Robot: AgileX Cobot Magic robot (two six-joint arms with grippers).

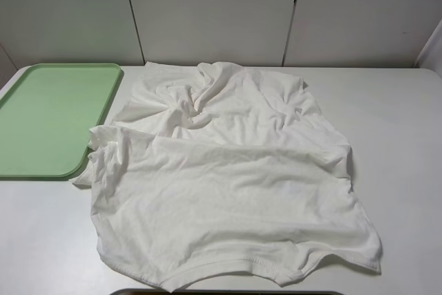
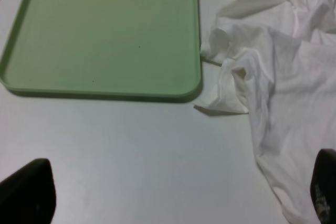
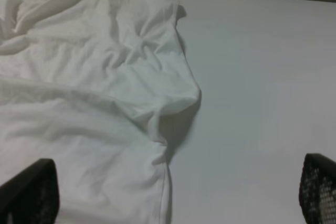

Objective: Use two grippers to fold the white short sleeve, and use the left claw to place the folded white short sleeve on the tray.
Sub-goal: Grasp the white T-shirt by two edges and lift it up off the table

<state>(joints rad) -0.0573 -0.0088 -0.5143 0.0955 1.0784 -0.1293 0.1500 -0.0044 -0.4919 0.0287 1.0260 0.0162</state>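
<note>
The white short sleeve (image 1: 228, 177) lies crumpled and partly spread on the white table, collar toward the front, with a bunched twist near its back. The pale green tray (image 1: 52, 119) sits empty at the left, touching the shirt's left edge. Neither arm shows in the exterior high view. In the left wrist view the left claw (image 2: 176, 198) is open above bare table, between the tray (image 2: 105, 35) and the shirt (image 2: 283, 93); its fingertips (image 2: 26, 192) show at the frame corners. In the right wrist view the right gripper (image 3: 173, 192) is open over the shirt's right edge (image 3: 105, 103).
The white table (image 1: 400, 136) extends to the right of the shirt. White wall panels (image 1: 207, 12) stand behind the table. A dark edge (image 1: 228, 293) shows at the table's front.
</note>
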